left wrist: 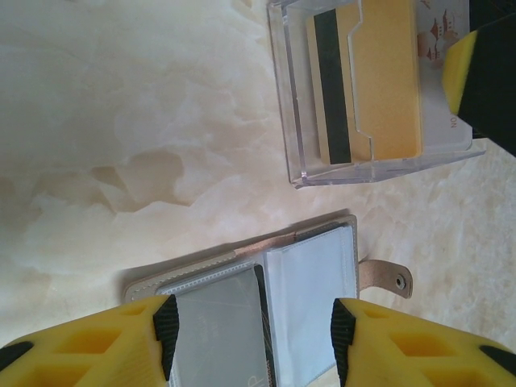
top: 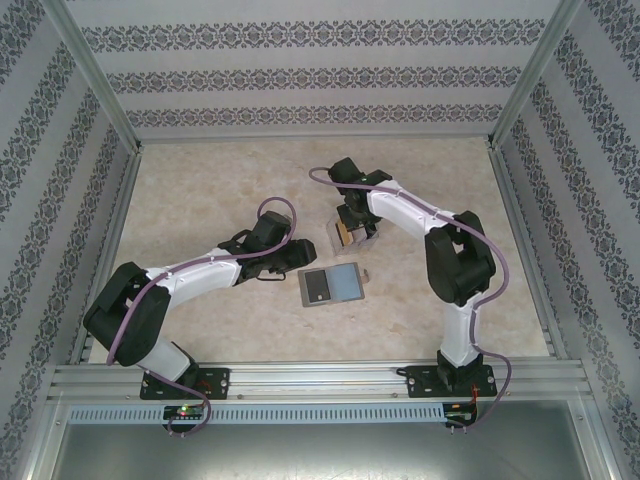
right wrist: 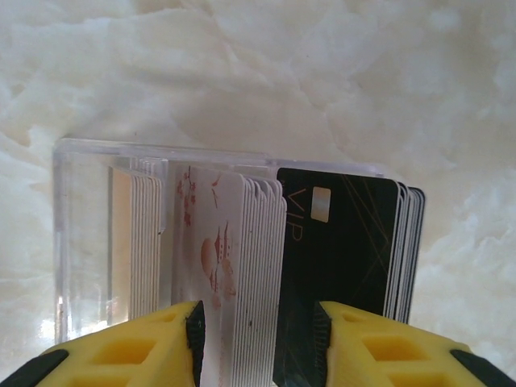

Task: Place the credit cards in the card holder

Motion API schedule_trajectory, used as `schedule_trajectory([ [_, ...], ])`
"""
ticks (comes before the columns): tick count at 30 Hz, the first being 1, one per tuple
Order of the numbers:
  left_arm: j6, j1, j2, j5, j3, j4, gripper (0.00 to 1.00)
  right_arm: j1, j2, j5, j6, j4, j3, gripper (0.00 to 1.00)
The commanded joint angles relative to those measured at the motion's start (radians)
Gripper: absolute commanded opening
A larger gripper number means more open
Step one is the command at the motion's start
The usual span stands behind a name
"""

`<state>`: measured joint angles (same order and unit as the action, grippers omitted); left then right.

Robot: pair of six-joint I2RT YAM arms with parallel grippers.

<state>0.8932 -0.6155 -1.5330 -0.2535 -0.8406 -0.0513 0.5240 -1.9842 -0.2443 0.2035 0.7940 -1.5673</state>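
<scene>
Marbled table (top: 200,190), upon which an opened grey card holder (top: 331,286) is laid flat; just beyond it a clear box (right wrist: 85,242) of upright credit cards (right wrist: 339,242) is set.

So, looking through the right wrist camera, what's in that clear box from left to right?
Thin white card edges → white card with red drawings → more white edges → black VIP card → last few edges.
</scene>
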Motion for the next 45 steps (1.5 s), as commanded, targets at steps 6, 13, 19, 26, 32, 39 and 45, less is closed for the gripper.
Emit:
schedule_trajectory([
  [6, -0.008, -0.009, -0.006, -0.005, -0.011, 0.028, 0.55, 0.018, -0.054, -0.135, -0.037, 0.033, -0.038, 0.43],
  [13, -0.007, -0.009, -0.014, -0.007, -0.018, 0.029, 0.55, 0.033, -0.048, -0.216, -0.059, 0.026, -0.04, 0.41],
  [19, -0.005, -0.009, -0.024, -0.016, -0.021, 0.027, 0.55, 0.035, -0.024, -0.236, -0.065, 0.006, -0.025, 0.34],
  [26, -0.002, -0.009, -0.03, -0.017, -0.021, 0.028, 0.55, 0.034, -0.011, -0.226, -0.072, -0.005, -0.01, 0.27],
  [32, 0.0, -0.009, -0.037, -0.023, -0.025, 0.028, 0.55, 0.03, -0.006, -0.231, -0.075, -0.01, -0.002, 0.21],
  [39, 0.0, -0.009, -0.042, -0.026, -0.025, 0.027, 0.55, 0.026, 0.01, -0.225, -0.074, -0.016, 0.008, 0.15],
  [45, 0.001, -0.009, -0.041, -0.028, -0.025, 0.028, 0.55, 0.025, 0.05, -0.195, -0.063, -0.015, 0.019, 0.08],
])
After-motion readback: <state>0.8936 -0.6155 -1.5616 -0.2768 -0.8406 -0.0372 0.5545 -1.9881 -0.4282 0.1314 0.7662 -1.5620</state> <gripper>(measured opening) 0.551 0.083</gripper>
